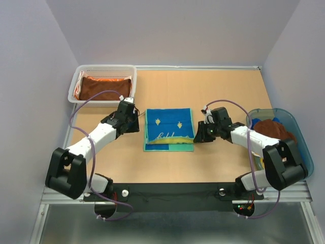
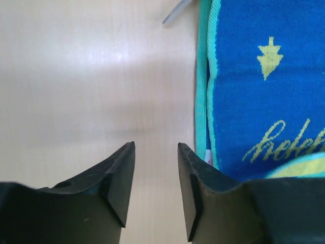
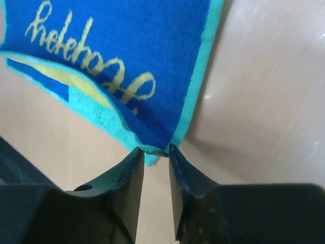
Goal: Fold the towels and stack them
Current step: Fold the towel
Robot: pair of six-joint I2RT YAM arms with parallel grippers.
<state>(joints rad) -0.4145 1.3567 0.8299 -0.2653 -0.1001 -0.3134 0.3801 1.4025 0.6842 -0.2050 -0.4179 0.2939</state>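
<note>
Blue towel [image 1: 168, 127]: I see it lying folded, the top layer's front edge still raised, at the middle of the table [image 1: 223, 86], between my two arms. It is blue with a teal border, small yellow tree marks, yellow script and a yellow band near the front edge. A lower layer peeks out along that front edge.
Left claw [image 2: 156, 147]: its jaws stand apart with nothing between them, only bare table. It sits just beside the towel's left edge. In the wrist view the right finger [image 2: 195, 188] is next to the teal border; I cannot tell whether it touches.
Right claw [image 3: 155, 150]: its jaws are parted by a narrow gap, at the towel's near right corner. The teal corner tip lies right at the mouth of the fingers. I see table through the gap below it, so the claw is not clamped on the cloth.
Basket [image 1: 104, 66]: it is at the far left corner, with an orange-brown towel [image 1: 104, 86] lying inside.
Tub [image 1: 300, 133]: it is at the right edge, beside my right arm, with a brown towel [image 1: 271, 129] heaped in it.
</note>
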